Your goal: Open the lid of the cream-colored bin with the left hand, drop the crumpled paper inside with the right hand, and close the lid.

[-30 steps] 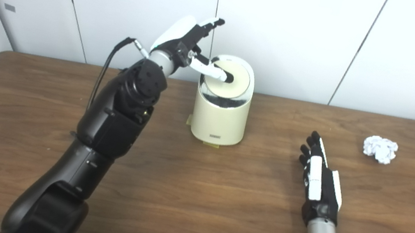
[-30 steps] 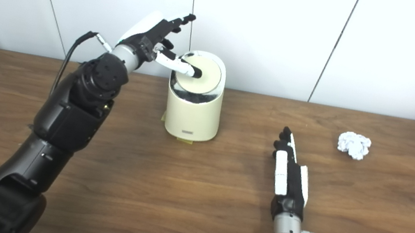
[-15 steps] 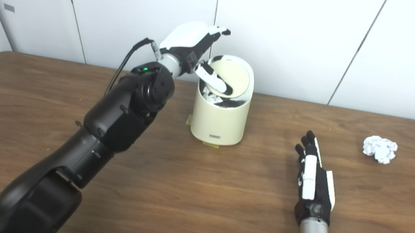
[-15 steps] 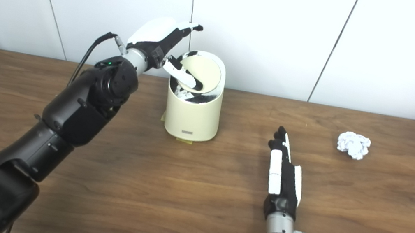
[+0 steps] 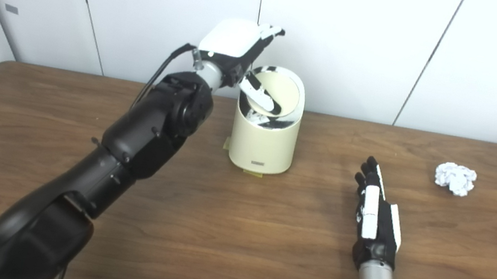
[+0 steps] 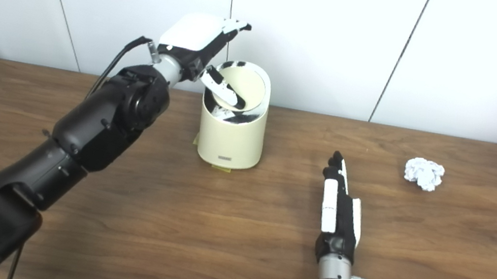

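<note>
Spanning the scene, brown wooden table (image 5: 213, 234). Near its back edge, cream-colored bin (image 5: 262, 144), upright, lid (image 5: 283, 96) tipped steeply inward. Over the bin's rim, left hand (image 5: 237, 53), fingers spread, thumb pressing down on the lid; possibly white scraps below, hard to tell. Raised above the table, right hand (image 5: 376, 217), open, empty. Well right of it, crumpled paper (image 5: 455, 178), untouched.
</note>
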